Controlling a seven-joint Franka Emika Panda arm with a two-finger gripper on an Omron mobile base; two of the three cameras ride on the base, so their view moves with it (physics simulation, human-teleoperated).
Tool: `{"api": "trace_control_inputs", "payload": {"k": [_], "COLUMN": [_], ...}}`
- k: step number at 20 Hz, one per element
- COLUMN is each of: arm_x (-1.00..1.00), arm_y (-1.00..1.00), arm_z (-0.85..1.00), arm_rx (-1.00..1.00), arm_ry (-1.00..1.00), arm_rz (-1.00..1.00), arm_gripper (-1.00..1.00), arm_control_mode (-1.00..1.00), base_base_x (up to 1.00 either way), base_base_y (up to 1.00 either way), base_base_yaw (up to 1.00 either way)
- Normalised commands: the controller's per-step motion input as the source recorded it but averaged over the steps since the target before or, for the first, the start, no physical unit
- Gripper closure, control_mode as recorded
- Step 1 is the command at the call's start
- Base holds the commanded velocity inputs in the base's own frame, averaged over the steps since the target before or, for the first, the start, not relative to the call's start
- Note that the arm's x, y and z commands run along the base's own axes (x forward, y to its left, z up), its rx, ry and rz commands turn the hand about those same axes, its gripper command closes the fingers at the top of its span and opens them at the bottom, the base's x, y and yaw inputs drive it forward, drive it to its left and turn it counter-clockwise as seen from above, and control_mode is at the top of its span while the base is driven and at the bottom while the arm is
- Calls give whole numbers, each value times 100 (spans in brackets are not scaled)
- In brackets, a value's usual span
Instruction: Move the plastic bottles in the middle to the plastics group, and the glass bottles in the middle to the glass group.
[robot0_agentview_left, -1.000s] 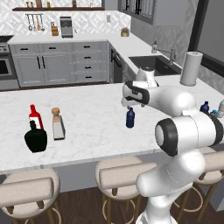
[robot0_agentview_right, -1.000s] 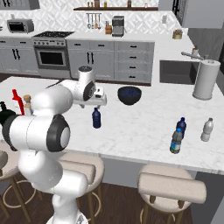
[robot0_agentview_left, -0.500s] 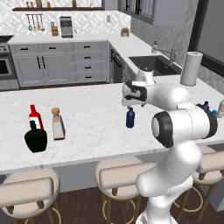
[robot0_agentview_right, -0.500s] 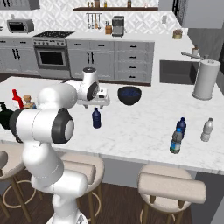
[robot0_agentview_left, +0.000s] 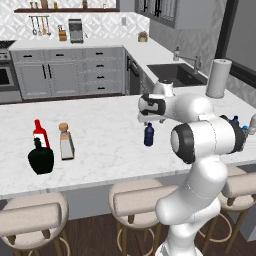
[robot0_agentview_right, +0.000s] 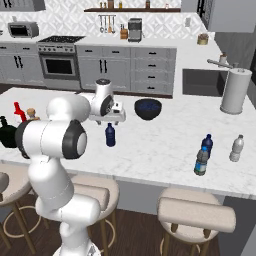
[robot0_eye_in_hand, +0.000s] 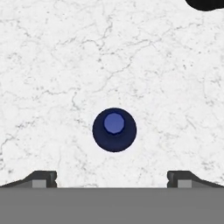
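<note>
The fingers (robot0_eye_in_hand: 112, 179) are spread wide and hold nothing, hanging above the solid dark blue bottle (robot0_eye_in_hand: 114, 130). It stands upright, cap up, on the marble surface (robot0_eye_in_hand: 52, 65), near its middle, below the tips.

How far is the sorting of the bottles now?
Done: the cork-stoppered bottle stands beside the red bottle and black bottle; a clear blue-banded bottle stands by the plastics group. In hand: the open gripper hovers above the dark blue bottle. Left: grasp it and carry it over.
</note>
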Motion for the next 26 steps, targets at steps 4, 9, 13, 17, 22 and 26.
{"api": "trace_control_inputs", "payload": {"k": [4, 9, 13, 17, 22, 26], "arm_x": [0, 11, 17, 6, 0, 6], "arm_y": [6, 0, 0, 0, 0, 0], "arm_z": [-21, -17, -3, -17, -13, -11], "arm_rx": [0, 0, 0, 0, 0, 0], "arm_ry": [0, 0, 0, 0, 0, 0], "arm_rz": [0, 0, 0, 0, 0, 0], "arm_gripper": [-100, -100, -100, -100, -100, -100], "arm_control_mode": [-100, -100, -100, -100, -100, -100], "base_base_x": [0, 0, 0, 0, 0, 0], "base_base_y": [0, 0, 0, 0, 0, 0], "base_base_yaw": [0, 0, 0, 0, 0, 0]}}
